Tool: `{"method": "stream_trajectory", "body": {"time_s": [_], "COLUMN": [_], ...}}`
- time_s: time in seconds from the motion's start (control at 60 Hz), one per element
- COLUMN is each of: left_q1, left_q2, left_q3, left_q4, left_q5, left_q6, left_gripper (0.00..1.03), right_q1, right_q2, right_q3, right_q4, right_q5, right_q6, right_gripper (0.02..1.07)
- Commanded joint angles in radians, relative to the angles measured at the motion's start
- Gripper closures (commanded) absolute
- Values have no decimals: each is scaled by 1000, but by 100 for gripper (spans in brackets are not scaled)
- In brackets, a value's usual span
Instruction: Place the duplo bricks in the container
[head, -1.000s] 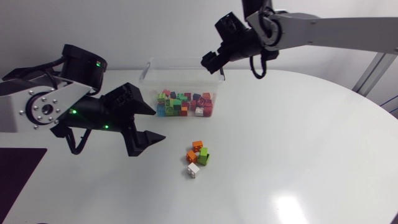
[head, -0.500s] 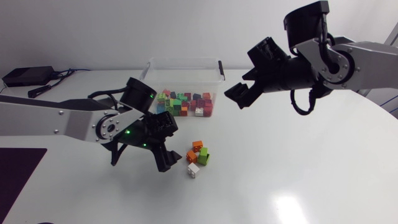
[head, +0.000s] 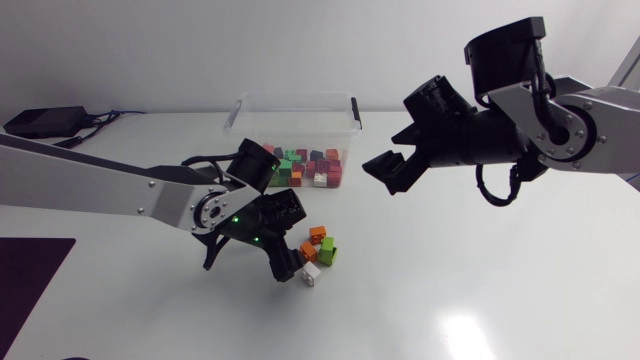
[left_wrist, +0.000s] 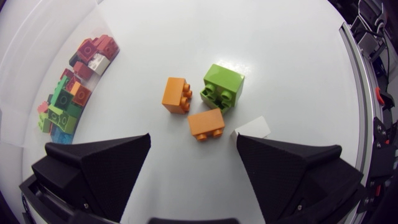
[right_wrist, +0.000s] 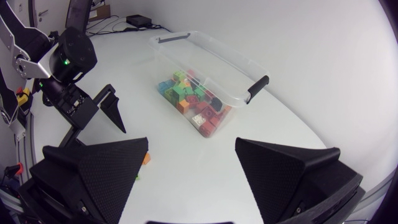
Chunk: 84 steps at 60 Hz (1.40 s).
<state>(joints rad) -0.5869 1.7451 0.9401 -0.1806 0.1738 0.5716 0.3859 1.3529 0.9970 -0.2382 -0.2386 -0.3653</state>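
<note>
Over the table (head: 480, 290) the left arm (head: 120, 190) has swung in and dropped low, while the right arm (head: 560, 110) has pulled back off the container (head: 295, 103) and hangs well clear. The container holds the sorted bricks (head: 300, 168). The right gripper (head: 388, 152) has its fingers apart and is empty. The left gripper (head: 292, 256) has its fingers apart, just short of the loose duplo bricks (left_wrist: 208, 106), nothing clamped. Of those, the green brick (left_wrist: 222, 84), two orange and a white brick (left_wrist: 252, 127) sit clustered outside, near the container. Likely the next pick is starting, with four left.

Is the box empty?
No. The box holds a pile of bricks; four more bricks lie outside it on the table.
</note>
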Motion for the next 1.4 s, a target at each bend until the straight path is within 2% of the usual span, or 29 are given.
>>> {"method": "stream_trajectory", "body": {"time_s": [0.0,0.317,0.417,0.5,0.533,0.633,0.8,0.967,1.183,1.383], "left_q1": [-13,-31,-42,-44,-44,-44,-37,-19,58,130], "left_q2": [39,111,125,148,156,163,126,77,-35,-144], "left_q3": [34,74,86,95,97,89,45,-21,-96,-162], "left_q4": [9,23,27,33,36,55,55,59,59,58], "left_q5": [-3,-5,-8,-8,-7,-7,-7,-3,18,61], "left_q6": [-26,-55,-70,-78,-79,-84,-64,-18,25,50], "left_gripper": [8,8,15,23,29,66,68,70,70,70], "right_q1": [15,38,45,62,68,82,103,120,159,217], "right_q2": [-18,-21,-21,-18,-17,-1,43,112,212,315], "right_q3": [-35,-60,-57,-60,-64,-74,-90,-101,-78,-23], "right_q4": [-13,-16,-26,-35,-38,-55,-93,-95,-92,-104], "right_q5": [-4,-4,-4,-4,-4,-30,-128,-159,-146,-80], "right_q6": [28,35,35,32,25,-15,-98,-170,-173,-169], "right_gripper": [6,6,6,7,7,7,7,7,7,7]}}
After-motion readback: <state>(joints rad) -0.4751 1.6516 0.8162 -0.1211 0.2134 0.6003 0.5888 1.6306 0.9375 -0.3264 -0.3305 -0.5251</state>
